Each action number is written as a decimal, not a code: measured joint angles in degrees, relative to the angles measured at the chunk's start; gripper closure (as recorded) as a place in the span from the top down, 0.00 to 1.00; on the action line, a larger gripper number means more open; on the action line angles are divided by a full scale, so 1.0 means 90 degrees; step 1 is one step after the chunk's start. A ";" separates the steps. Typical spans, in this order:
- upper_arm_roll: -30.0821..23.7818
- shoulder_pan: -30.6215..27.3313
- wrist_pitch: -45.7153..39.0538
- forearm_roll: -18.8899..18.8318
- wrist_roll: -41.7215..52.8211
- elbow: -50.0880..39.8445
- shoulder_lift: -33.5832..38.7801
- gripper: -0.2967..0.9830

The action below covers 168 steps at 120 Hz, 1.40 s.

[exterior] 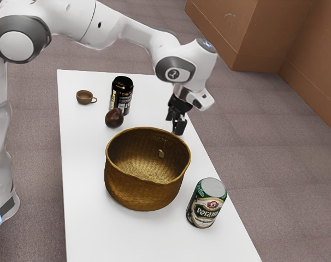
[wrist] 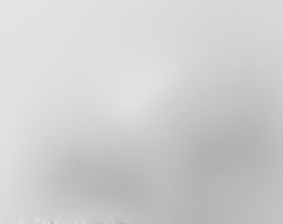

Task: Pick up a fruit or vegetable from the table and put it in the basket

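Observation:
My gripper (exterior: 178, 127) hangs low over the table's far long edge, just behind the basket's rim in the exterior view; whether it is open or shut I cannot tell. A dark brown, rounded fruit or vegetable (exterior: 114, 118) lies on the table in front of the black can, well off to the exterior view's left of the gripper. The woven brown basket (exterior: 138, 192) stands upright mid-table, with a small pale tag on its inner wall. Pale, blurred table surface (wrist: 132, 88) with soft grey shadows lies under my hand in the wrist view.
On the white table (exterior: 86, 180), a black can (exterior: 122, 94) stands right behind the dark fruit, and a small brown cup (exterior: 84, 97) sits near the back left. A green and white can (exterior: 207, 203) stands near the basket, toward the exterior view's lower right.

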<state>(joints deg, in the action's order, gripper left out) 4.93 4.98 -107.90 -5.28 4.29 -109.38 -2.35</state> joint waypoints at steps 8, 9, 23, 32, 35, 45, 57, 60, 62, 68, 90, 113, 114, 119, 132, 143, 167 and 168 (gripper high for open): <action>0.0000 -0.0023 -0.0004 0.0000 0.0002 -0.0045 0.0010 0.77; 0.0000 -0.0023 -0.0004 0.0000 0.0002 -0.0058 0.0013 0.77; 0.0000 0.0032 -0.0008 0.0000 -0.0003 -0.0298 0.0164 0.77; 0.0000 0.0085 -0.0009 0.0000 -0.0007 -0.0426 0.0295 0.77; 0.0001 0.0104 -0.0010 0.0000 -0.0008 -0.0460 0.0331 0.77; 0.0004 0.0163 -0.0011 0.0000 -0.0012 -0.0555 0.0418 0.77; 0.0012 0.0215 -0.0013 0.0000 -0.0016 -0.0631 0.0458 0.77; 0.0017 0.0224 -0.0013 0.0000 -0.0016 -0.0647 0.0463 0.77; 0.0023 0.0230 -0.0012 0.0000 -0.0017 -0.0656 0.0466 0.77; 0.0033 0.0229 -0.0010 0.0000 -0.0017 -0.0671 0.0470 0.77; 0.0048 0.0110 -0.0007 0.0000 -0.0018 -0.0782 0.0570 0.77; 0.0048 0.0071 -0.0082 0.0000 -0.0025 -0.1078 0.0752 0.77; 0.0048 0.0074 -0.0086 0.0000 -0.0025 -0.1087 0.0760 0.77; 0.0048 0.0091 -0.0103 -0.0002 -0.0027 -0.1123 0.0809 0.77; 0.0048 0.0090 -0.0138 -0.0006 -0.0030 -0.1195 0.0907 0.77; 0.0055 0.0073 -0.0157 -0.0008 -0.0032 -0.1300 0.1006 0.77; 0.0058 0.0066 -0.0219 -0.0010 -0.0039 -0.1548 0.1195 0.77; 0.0058 0.0065 -0.0222 -0.0010 -0.0039 -0.1553 0.1199 0.77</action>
<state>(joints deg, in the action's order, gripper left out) 5.45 5.57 -109.90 -5.36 3.93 -123.35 8.44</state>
